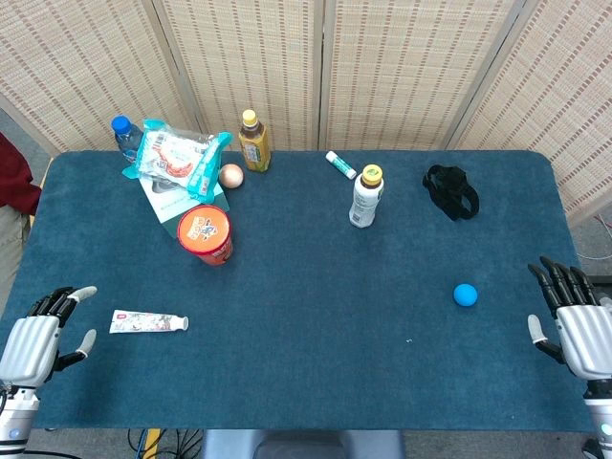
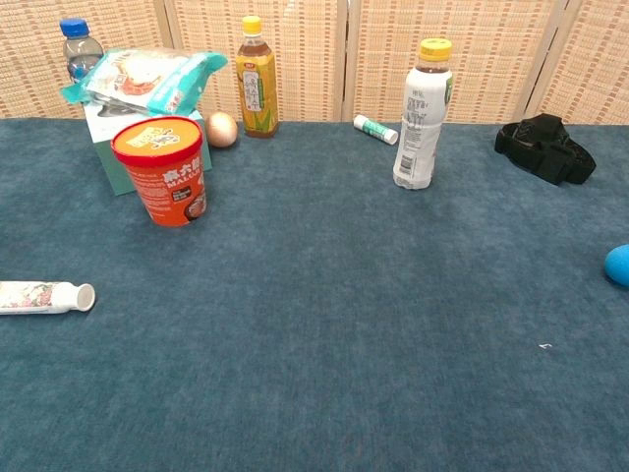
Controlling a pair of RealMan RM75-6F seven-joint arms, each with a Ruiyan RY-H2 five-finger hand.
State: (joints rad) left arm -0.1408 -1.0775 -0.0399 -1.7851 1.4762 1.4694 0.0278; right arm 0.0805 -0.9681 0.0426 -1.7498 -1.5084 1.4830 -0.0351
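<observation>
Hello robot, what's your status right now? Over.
Left hand open, holding nothing, beside the toothpaste tube. Right hand open, blue ball nearest. Nothing between either hand and its nearest thing.

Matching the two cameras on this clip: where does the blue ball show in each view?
Head view: the blue ball lies low on the right of the table, nearest the right hand, apart from it.
Chest view: it is cut off at the right edge.
Shared landmark: the white bottle with a yellow cap.

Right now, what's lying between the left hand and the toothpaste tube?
Nothing: in the head view only bare blue cloth separates the left hand from the toothpaste tube.
</observation>
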